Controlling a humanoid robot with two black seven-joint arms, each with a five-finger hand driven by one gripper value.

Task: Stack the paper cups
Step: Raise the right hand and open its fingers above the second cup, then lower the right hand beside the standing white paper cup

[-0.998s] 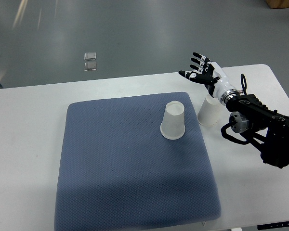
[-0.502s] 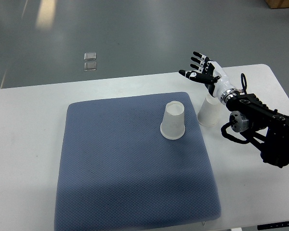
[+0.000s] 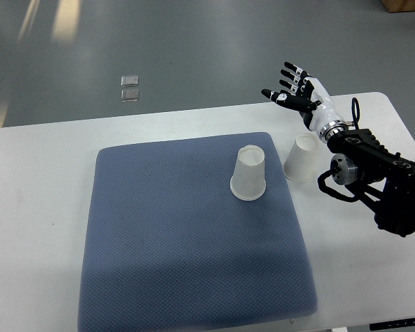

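Two white paper cups stand upside down. One cup [image 3: 249, 174] sits on the blue mat [image 3: 187, 235] near its far right part. The other cup [image 3: 301, 158] stands on the white table just off the mat's right edge. My right hand [image 3: 292, 89] hovers above and slightly behind that second cup, fingers spread, holding nothing. Its black arm [image 3: 380, 180] comes in from the right edge. The left arm does not show.
The white table [image 3: 41, 194] carries the mat; its far edge runs just behind the hand, with grey floor beyond. Two small clear squares [image 3: 130, 88] lie on the floor.
My right hand has lifted up and away from the table cup, uncovering its top. Both cups stay where they were.
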